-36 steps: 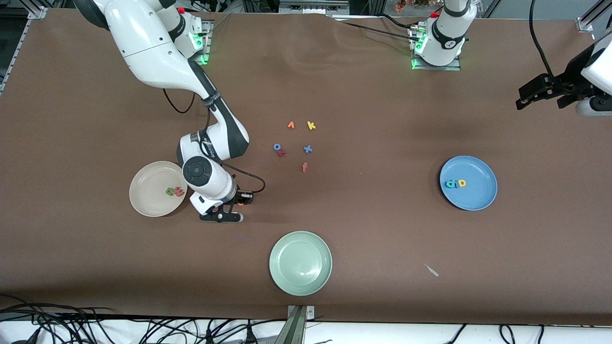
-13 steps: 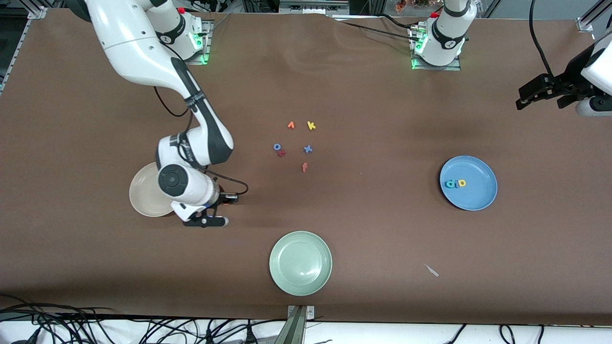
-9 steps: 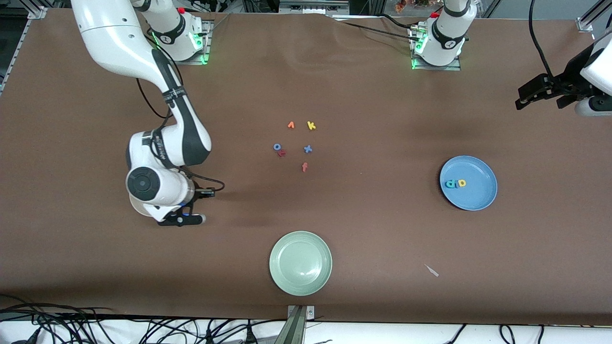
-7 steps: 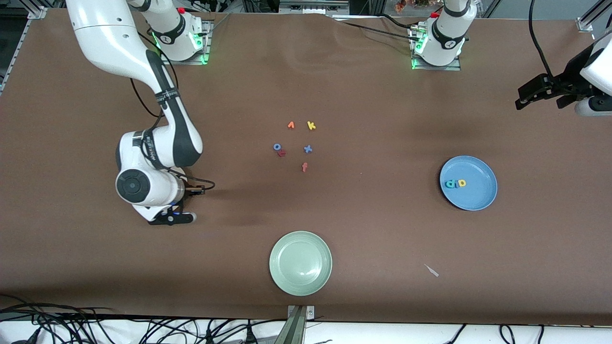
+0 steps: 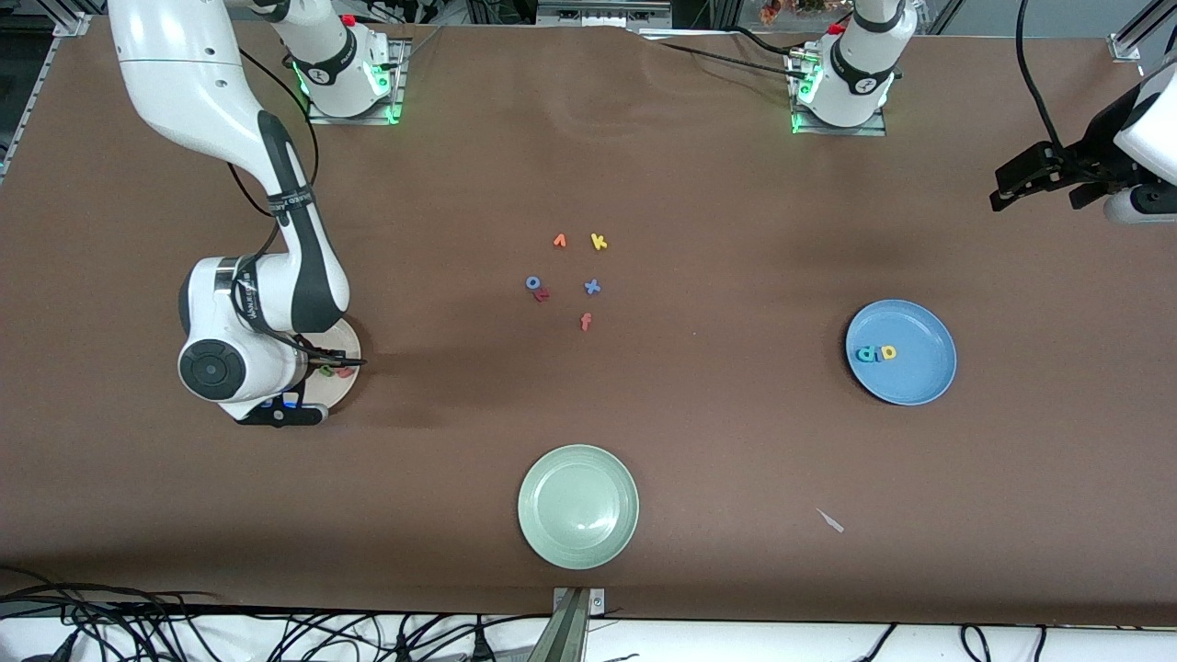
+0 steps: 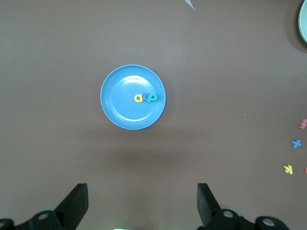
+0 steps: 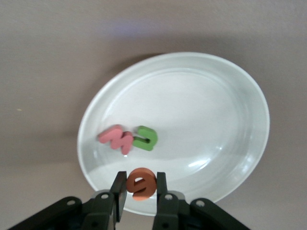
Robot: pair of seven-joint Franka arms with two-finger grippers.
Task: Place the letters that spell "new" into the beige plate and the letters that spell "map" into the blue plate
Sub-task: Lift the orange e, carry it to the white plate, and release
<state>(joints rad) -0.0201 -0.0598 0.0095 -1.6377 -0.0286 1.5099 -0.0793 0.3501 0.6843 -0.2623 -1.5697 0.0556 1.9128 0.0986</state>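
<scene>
Your right gripper [image 7: 140, 194] is hovering over beige plate [image 7: 230, 120], fingers pinching orange e [image 7: 141, 183] between pads. Salmon-red w [image 7: 116, 138] and green n [image 7: 145, 137] are lying in plate just past fingertips, touching each other.

Your left gripper [image 6: 143, 205] is waiting high over table, fingers spread wide, nothing between them. Blue plate [image 6: 120, 108] is sitting below, ahead of it, carrying yellow a [image 6: 139, 98] and teal p [image 6: 152, 97] side by side. Can't make out periwinkle m.

Pale green plate [image 5: 577, 506] is sitting apart from both grippers.
</scene>
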